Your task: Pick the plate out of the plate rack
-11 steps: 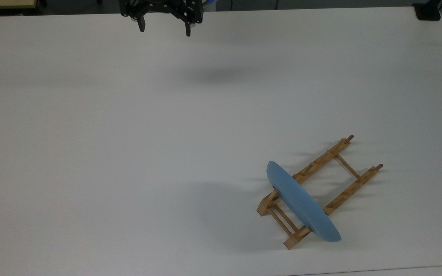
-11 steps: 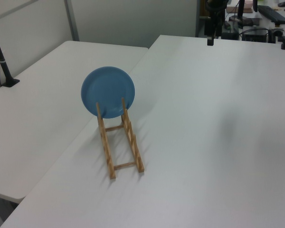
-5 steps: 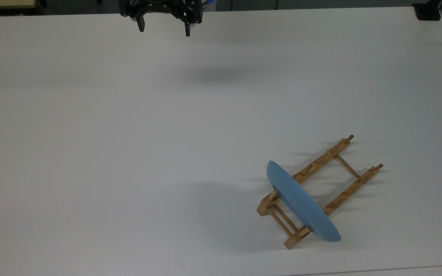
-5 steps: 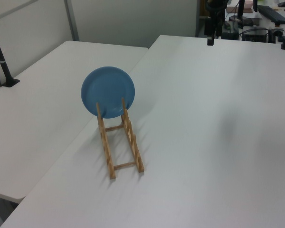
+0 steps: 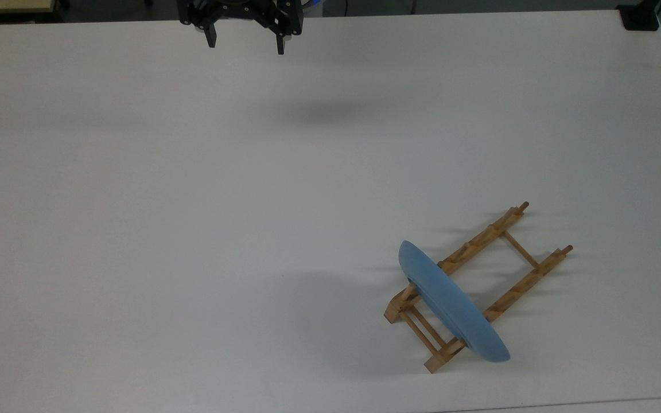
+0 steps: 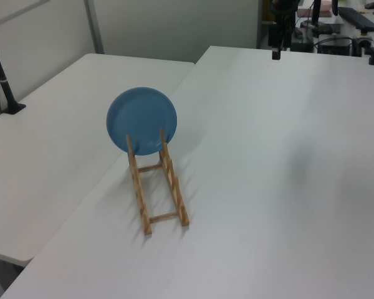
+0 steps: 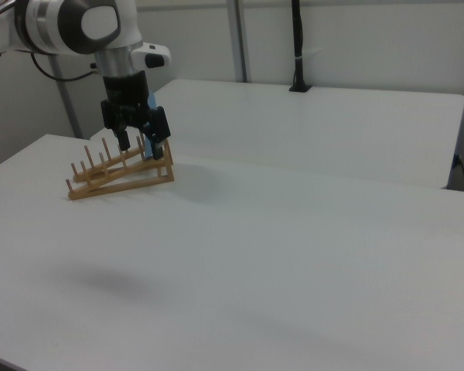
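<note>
1. A wide white table fills the top view. A second white table stands edge to edge with it, on the left view's left.
2. A light-blue round plate stands on edge in a small wooden plate rack, low and toward the top view's right.
3. The plate rack is made of two light-brown parallel rails joined by thin dowels, like a short ladder lying on the table. In the top view it runs at a slant from lower left to upper right.
4. The plate sits in the slots at the lower-left end of the plate rack in the top view and leans a little. In the left view its round face shows at the far end of the rack.
5. The black two-finger gripper hangs above the far edge of the table at the top of the top view, well apart from the plate.
6. Its two fingers are spread wide with nothing between them.
7. In the right view the gripper hangs from a white arm and shows in front of the rack.
8. A black post rises from the far table in the right view.
</note>
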Tool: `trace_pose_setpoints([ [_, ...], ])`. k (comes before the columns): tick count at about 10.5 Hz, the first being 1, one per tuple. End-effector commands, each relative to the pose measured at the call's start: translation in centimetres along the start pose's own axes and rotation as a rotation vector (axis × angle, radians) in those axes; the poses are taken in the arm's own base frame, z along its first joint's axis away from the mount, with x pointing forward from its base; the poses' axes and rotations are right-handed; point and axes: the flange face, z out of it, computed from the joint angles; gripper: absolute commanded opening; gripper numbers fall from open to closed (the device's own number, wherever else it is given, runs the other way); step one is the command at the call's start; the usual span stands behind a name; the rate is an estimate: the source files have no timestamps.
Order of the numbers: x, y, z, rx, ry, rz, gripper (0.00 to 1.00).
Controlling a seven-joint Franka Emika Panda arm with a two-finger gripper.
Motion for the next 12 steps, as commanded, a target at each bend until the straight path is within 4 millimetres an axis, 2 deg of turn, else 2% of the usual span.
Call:
trace_pose_setpoints([
  [1, -0.5, -0.2, 0.4, -0.001, 0.013, -0.017, 1.00],
  [4, 0.7, -0.6, -0.5, 0.000, 0.048, -0.023, 1.00],
  [6, 1.5, -1.4, -2.5, 0.011, 0.131, -0.030, 1.00],
  [7, 1.9, -2.8, -2.8, 0.016, 0.172, -0.051, 1.00],
  [9, 3.3, -7.3, -2.8, 0.019, 0.282, -0.118, 1.00],
  [11, 5.2, -11.7, -3.6, -0.032, 0.395, -0.041, 1.00],
  [12, 6.5, -13.9, -2.8, -0.066, 0.451, -0.029, 1.00],
])
